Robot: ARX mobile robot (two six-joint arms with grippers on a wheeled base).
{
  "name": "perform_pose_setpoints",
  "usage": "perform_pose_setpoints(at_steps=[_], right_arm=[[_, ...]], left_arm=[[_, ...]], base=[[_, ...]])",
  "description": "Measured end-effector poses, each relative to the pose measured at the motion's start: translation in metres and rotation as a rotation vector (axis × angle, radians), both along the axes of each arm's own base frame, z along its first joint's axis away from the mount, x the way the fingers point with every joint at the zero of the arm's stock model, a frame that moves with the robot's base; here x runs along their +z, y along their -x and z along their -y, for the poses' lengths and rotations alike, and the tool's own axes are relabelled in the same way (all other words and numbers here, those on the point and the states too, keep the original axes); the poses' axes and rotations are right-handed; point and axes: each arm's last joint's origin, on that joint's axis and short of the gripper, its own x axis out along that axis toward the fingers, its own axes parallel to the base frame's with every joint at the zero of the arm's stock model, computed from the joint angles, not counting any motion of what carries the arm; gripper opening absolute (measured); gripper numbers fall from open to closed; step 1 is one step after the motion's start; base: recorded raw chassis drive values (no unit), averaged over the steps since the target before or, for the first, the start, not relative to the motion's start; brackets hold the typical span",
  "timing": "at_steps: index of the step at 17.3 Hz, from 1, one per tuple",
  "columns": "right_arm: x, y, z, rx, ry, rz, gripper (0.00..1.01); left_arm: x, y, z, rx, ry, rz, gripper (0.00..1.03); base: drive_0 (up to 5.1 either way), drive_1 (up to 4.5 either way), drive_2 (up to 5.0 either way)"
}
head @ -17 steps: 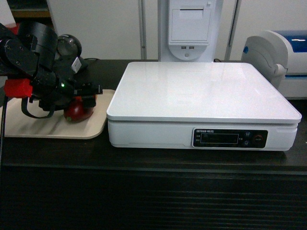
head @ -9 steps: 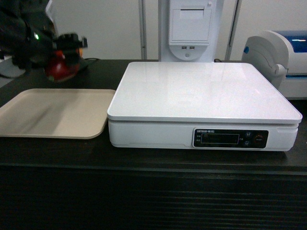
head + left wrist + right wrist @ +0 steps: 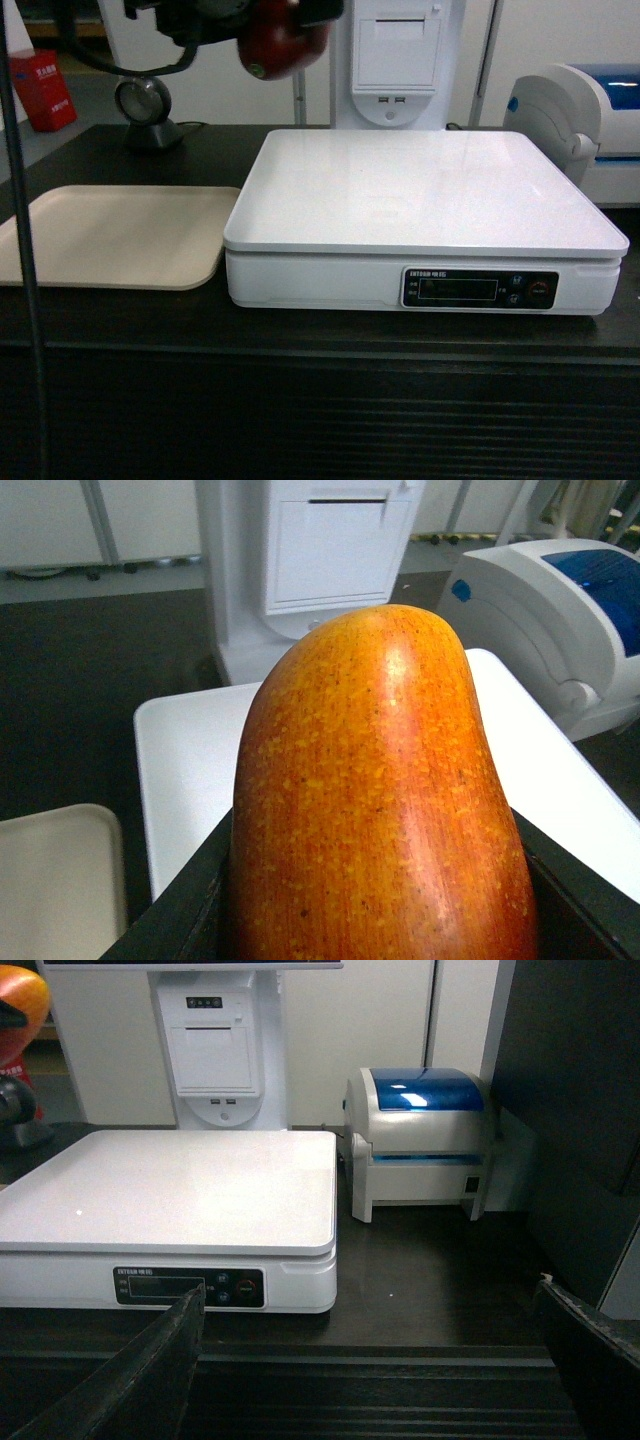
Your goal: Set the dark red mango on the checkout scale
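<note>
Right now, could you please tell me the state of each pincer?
Left pincer: closed on the dark red mango.
Right pincer: open, holding nothing.

Left hand [image 3: 285, 20] black, blurred; looping black cable; right hand [image 3: 370, 1360] with matte black fingers.

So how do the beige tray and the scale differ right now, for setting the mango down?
The beige tray is low and thin with a raised rim; the scale is a tall white box with a flat rimless top. The tray is matte beige, the scale glossy white with a black display panel in front. The tray lies left of the scale. Both sit on the checkout, with nothing on them.
</note>
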Motion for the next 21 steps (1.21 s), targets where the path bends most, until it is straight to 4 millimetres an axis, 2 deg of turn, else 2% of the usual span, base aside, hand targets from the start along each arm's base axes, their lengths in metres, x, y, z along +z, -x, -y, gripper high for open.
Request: perform_pose_setpoints(at_steps=[2,6,7,11,16,19,21], right_arm=[[0.0,0.0,0.0,0.0,0.0,0.0,0.98],[0.0,0.0,0.0,0.0,0.0,0.0,0.98],[0.0,0.0,0.0,0.0,0.0,0.0,0.98],[0.0,0.0,0.0,0.0,0.0,0.0,0.98],[0.0,0.0,0.0,0.0,0.0,0.0,0.98],[0.0,0.0,0.0,0.0,0.0,0.0,0.98],[0.0,0.0,0.0,0.0,0.0,0.0,0.98]], left_arm=[[-0.007,-0.006,0.026,-0.041,0.008,-0.008,0.6],[-0.045,-0.017,0.071,-0.095,0.001,-0.128,0.6],[-0.051,-0.024,0.089,-0.105,0.009,-0.16,0.6],[-0.062,-0.041,0.116,-0.078,0.019,-0.253,0.6],[-0.086,-0.063,0.125,0.054,0.002,-0.383,0.6],[-0.077,-0.069,0.123,0.114,0.021,-0.397,0.6],[-0.079,-0.07,0.124,0.121,0.031,-0.398,0.83]], base=[[0.0,0.0,0.0],[0.0,0.0,0.0],[0.0,0.0,0.0],[0.0,0.0,0.0],[0.0,0.0,0.0],[0.0,0.0,0.0],[0.0,0.0,0.0]])
